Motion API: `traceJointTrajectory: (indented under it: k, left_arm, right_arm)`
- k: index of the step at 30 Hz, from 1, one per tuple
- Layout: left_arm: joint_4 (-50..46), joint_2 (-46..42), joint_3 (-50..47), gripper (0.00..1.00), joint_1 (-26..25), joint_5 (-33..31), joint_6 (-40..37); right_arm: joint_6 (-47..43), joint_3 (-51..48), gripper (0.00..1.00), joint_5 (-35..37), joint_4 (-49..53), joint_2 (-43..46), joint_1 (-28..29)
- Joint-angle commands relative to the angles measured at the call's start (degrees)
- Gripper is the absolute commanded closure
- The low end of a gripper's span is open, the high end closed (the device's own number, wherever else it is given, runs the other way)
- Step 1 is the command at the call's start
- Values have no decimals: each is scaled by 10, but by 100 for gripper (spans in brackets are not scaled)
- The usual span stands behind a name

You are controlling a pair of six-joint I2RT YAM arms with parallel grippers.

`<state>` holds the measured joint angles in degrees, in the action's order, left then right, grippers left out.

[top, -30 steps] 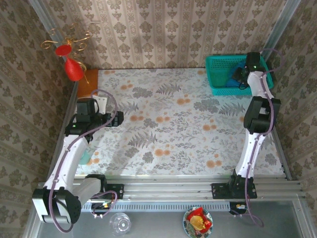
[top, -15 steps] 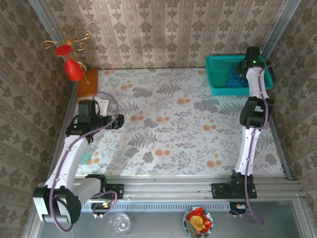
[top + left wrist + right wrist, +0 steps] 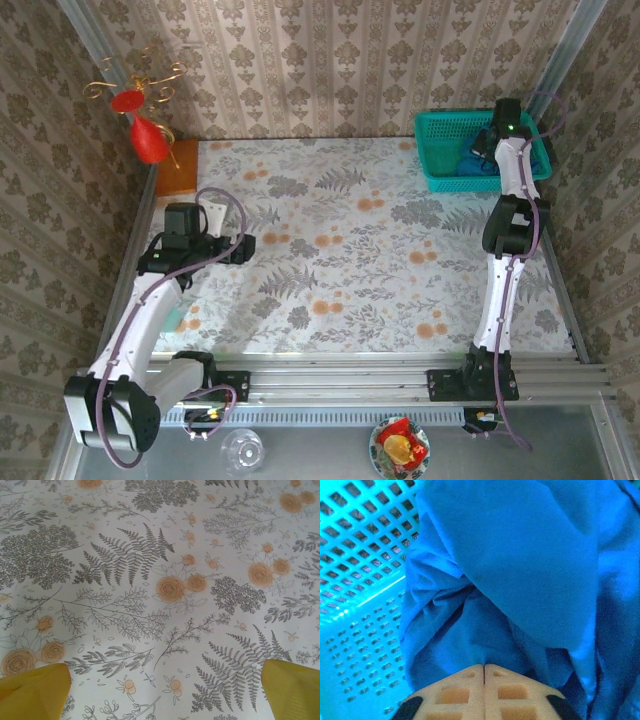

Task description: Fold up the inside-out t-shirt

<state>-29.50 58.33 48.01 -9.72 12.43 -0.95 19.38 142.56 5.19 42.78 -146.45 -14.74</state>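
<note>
The inside-out t-shirt is a crumpled bright blue heap lying in the teal mesh basket at the table's far right corner. From above, a patch of the t-shirt shows beside the right arm. My right gripper reaches down into the basket, its jaws pressed together with the tips pinched into the blue cloth. My left gripper hovers over the left side of the flowered tablecloth. In the left wrist view it stands wide open, its yellow fingers far apart over bare cloth.
The flowered tablecloth covers the table between the arms. A red ornament and an orange-brown board sit at the far left corner. Patterned walls close in the back and sides. A glass and a plate lie below the rail.
My right gripper has closed from half open to shut on the blue cloth in the basket. The left arm has drifted slightly right and nearer, staying open.
</note>
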Motion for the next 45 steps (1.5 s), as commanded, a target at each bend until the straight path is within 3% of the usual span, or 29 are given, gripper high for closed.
traceJointTrajectory:
  k: [1,11,21,31,40,45]
  left_arm:
    - [-17,-4,-2,1,-10,-18,-18]
    - [-1,-42,-7,2,-14,-33,-15]
    - [21,-91,-19,3,-25,-35,-11]
    - [50,-147,-31,3,-43,-39,2]
    - [100,-190,-41,2,-54,-13,22]
    - [122,-195,-46,2,-59,6,35]
  right_arm:
    - [6,16,100,-11,8,20,-1]
    - [-2,-1,100,-24,9,140,28]
    - [-11,-52,100,-24,13,332,97]
    - [-18,-122,100,-23,-17,518,249]
    - [31,-129,100,-57,-52,566,392]
    - [70,-161,100,-91,-82,566,434]
